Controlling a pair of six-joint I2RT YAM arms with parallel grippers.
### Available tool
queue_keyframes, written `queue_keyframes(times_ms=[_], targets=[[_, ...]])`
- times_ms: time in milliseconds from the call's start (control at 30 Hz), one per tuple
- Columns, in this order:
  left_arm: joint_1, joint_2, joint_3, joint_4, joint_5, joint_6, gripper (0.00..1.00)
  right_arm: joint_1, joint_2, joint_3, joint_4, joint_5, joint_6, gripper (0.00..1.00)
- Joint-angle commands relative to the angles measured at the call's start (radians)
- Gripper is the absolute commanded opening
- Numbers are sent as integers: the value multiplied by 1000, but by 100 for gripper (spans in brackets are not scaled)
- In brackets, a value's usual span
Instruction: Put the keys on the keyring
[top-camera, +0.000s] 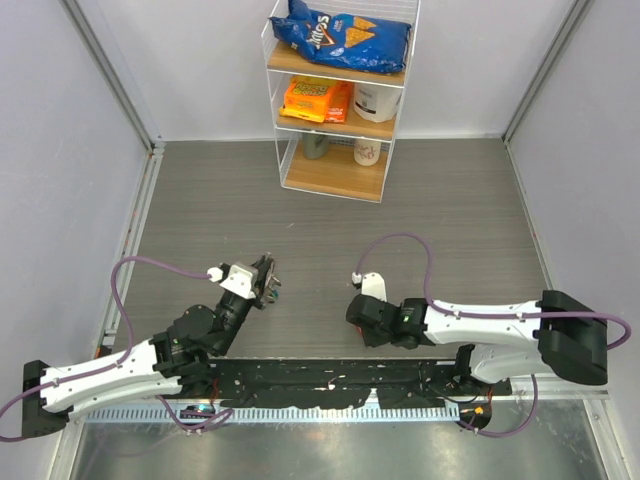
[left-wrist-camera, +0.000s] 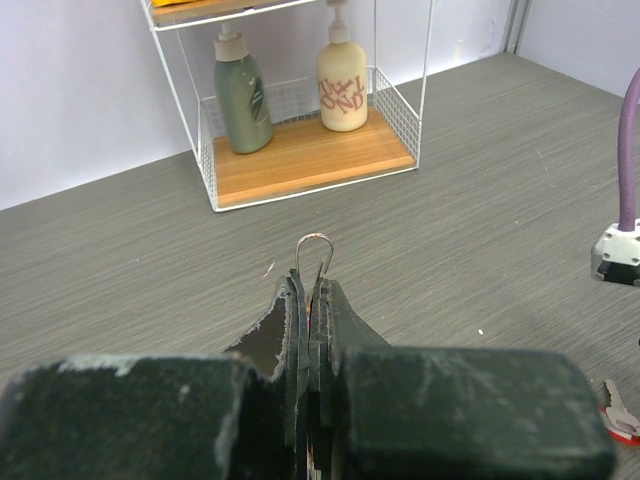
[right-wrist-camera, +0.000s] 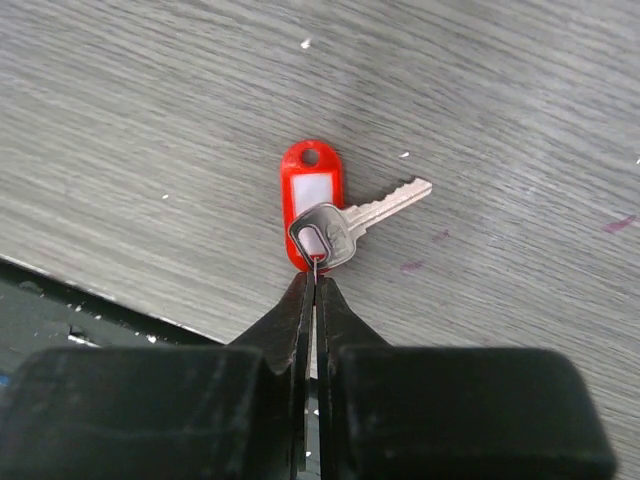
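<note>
Right wrist view: the right gripper (right-wrist-camera: 313, 285) is pinched fully together on the small wire loop at the head of the red-tagged key (right-wrist-camera: 345, 225). The silver blade slants away up and to the right, its tip farthest out. The red tag's long axis points straight away from the fingertips. I cannot tell whether the key rests on the grey tabletop (right-wrist-camera: 150, 120). Left wrist view: the left gripper (left-wrist-camera: 310, 290) is clamped on the keyring (left-wrist-camera: 313, 250), whose narrow arc pokes past the fingertips toward the wire shelf (left-wrist-camera: 300, 160) beyond.

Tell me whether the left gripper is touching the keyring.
Touching. The left wrist view shows the left gripper shut on the keyring, whose wire loop pokes out from its closed jaws.
</note>
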Motion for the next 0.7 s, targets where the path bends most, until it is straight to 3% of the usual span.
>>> queue_keyframes(times_ms=[0, 233, 400, 667], targets=[[2, -14, 2, 80, 17, -6, 0, 31, -100, 62, -21, 75, -64, 6], [2, -46, -4, 69, 83, -8, 0, 42, -287, 67, -31, -20, -231, 6], [2, -61, -5, 69, 201, -3, 0, 42, -423, 130, -61, -260, -401, 6], [1, -120, -33, 95, 404, -3, 0, 42, -520, 173, 51, -544, -489, 6]])
